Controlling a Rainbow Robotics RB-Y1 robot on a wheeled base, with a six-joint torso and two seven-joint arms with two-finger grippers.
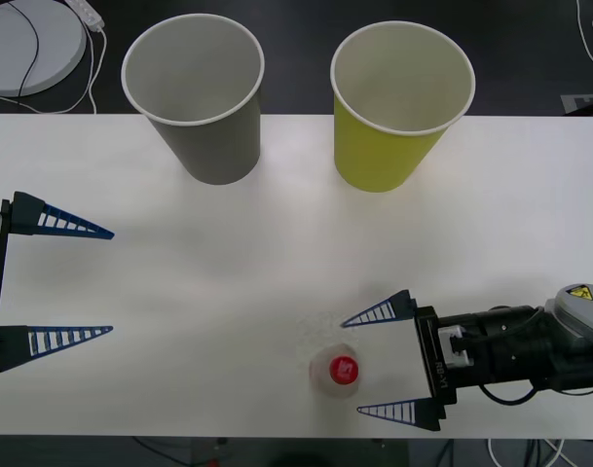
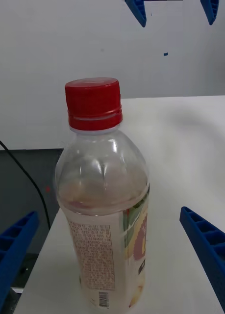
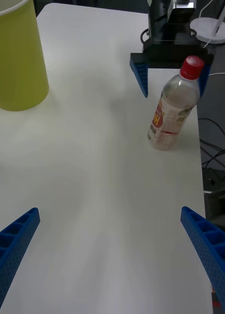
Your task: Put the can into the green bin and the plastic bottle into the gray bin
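Our right gripper (image 1: 382,363), lower right, gapes wide and empty, fingers not yet around the bottle (image 1: 337,371).

We should advance until both fingers flank the body below the cap, then close squarely; gray bin (image 1: 196,95) waits upper left.

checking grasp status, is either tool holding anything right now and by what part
Nothing is held. The right tool is open with the plastic bottle standing just ahead of its fingertips, untouched. The left tool is open too.

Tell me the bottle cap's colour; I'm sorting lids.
Red; the plastic bottle's cap shows best in the right wrist view.
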